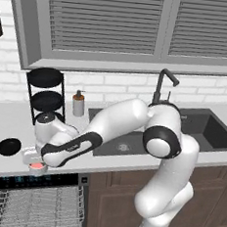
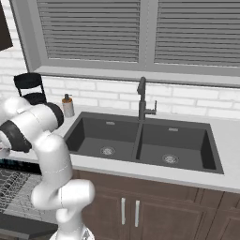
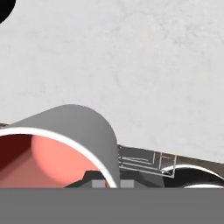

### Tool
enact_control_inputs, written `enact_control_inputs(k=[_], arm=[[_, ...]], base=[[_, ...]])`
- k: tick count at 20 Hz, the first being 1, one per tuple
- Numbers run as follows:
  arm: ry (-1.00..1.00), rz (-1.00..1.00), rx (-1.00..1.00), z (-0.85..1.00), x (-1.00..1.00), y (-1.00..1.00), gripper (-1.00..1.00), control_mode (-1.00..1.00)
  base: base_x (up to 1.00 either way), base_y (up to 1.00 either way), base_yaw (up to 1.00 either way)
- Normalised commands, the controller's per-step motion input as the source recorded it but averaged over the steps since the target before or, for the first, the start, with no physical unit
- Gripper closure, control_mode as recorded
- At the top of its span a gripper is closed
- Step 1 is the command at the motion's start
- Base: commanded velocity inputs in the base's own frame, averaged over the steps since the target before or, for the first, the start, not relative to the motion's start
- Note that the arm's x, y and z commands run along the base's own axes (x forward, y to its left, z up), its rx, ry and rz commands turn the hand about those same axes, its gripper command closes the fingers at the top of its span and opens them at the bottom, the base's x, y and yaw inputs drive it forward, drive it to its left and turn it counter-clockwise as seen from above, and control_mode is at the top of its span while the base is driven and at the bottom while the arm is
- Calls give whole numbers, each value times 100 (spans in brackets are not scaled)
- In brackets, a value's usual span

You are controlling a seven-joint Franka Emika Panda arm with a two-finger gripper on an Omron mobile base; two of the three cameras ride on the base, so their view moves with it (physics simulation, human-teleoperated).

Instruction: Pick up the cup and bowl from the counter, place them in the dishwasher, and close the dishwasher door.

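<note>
The cup (image 1: 36,166), white with a red-coral inside, is at the counter's (image 1: 6,125) front edge, just above the dishwasher's control strip (image 1: 30,181). My gripper (image 1: 33,158) comes down on it from above and is shut on its rim. In the hand view the cup's wall (image 3: 83,127) runs between the two fingertips (image 3: 99,183) of my gripper (image 3: 113,183). The black bowl (image 1: 9,146) sits on the counter to the cup's left, and its edge (image 3: 4,8) shows in the hand view's top left corner. The dishwasher stands open with its wire rack (image 1: 33,206) pulled out, and its door (image 2: 23,226) is folded down.
A three-tier wire stand (image 1: 46,96) with black trays and a soap dispenser (image 1: 78,103) stand at the back of the counter. The dark double sink (image 2: 140,140) with its faucet (image 2: 142,98) lies to the right. Brown cabinets (image 2: 131,211) sit below.
</note>
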Motion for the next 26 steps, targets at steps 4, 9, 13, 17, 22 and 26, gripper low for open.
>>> enact_control_inputs(k=[4, 9, 13, 17, 22, 26], arm=[[0, 2, 0, -1, -95, 0, 100, -100], [0, 1, 0, -19, -57, 1, 100, -100], [0, -1, -4, -30, -18, 23, 100, -100], [0, -10, -11, -32, -1, 57, 100, -100], [0, -16, -15, -30, -13, 72, 100, -100], [0, -17, -14, 4, -31, 66, 100, -100]], base=[[0, 0, 0], [0, 0, 0], [0, 0, 0], [0, 0, 0], [0, 0, 0], [0, 0, 0]])
